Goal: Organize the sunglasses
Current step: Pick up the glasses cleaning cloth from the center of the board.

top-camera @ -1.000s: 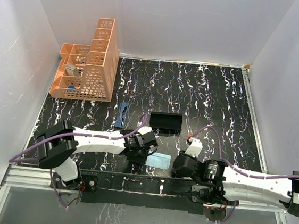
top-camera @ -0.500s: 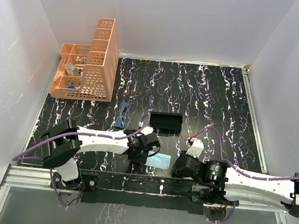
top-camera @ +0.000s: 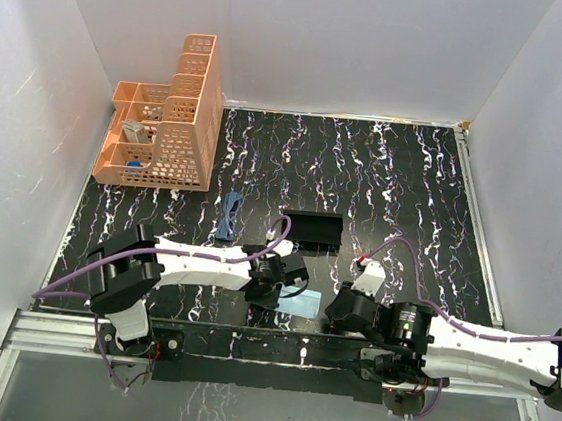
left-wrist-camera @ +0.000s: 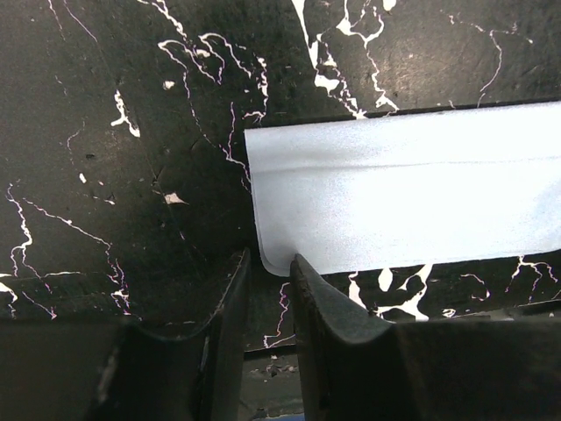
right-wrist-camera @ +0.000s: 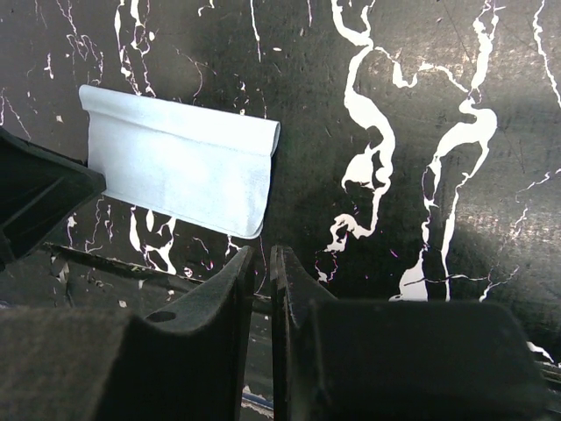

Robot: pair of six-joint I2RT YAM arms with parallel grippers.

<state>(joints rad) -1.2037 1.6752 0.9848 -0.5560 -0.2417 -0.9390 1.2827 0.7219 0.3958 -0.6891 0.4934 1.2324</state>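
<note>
Closure of the left gripper (left-wrist-camera: 269, 258) is seen at the corner of the cloth (left-wrist-camera: 394, 193) just ahead of it, jaws narrowed to a slit, a grip not yet tellable, while the sunglasses (top-camera: 228, 217) are left lying apart from it, farther out and leftward, so their tidying is not begun.

The sunglasses (top-camera: 228, 217) are a slim, dark blue pair with the arms folded in. They lie flat on the bench (top-camera: 404, 183), long axis running near to far with a slight tilt, just left of the black case (top-camera: 311, 228) and apart from it.
</note>
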